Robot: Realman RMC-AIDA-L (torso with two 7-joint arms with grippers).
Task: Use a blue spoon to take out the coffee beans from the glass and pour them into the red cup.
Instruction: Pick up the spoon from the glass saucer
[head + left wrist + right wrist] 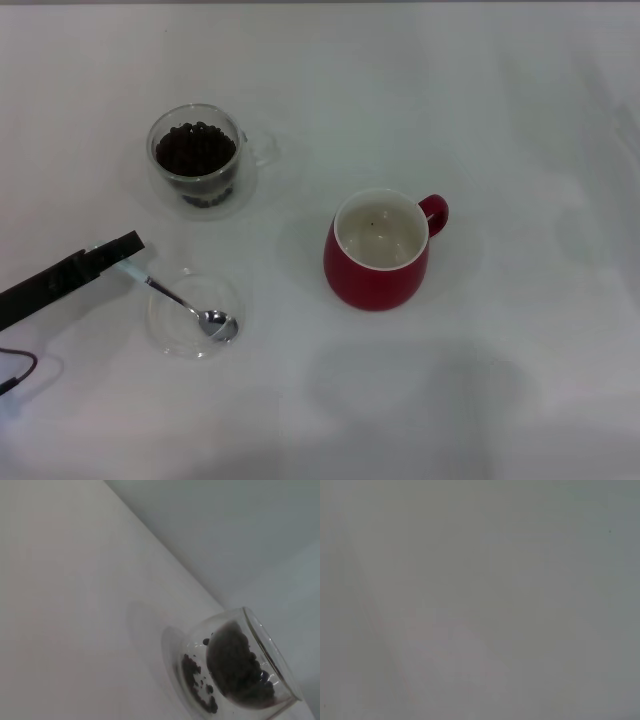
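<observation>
The left gripper (125,252) reaches in low from the robot's left, its tip at the pale handle end of the blue spoon (180,298). It seems closed on the handle, though the fingers are hard to make out. The spoon's bowl rests in a shallow glass dish (160,325). The glass (200,160), holding the coffee beans (195,150), stands behind the dish; the red cup (378,255) sits to the right. The right wrist view shows only blank grey.

No text, label, brand, number or sign can be read anywhere in the three views.
</observation>
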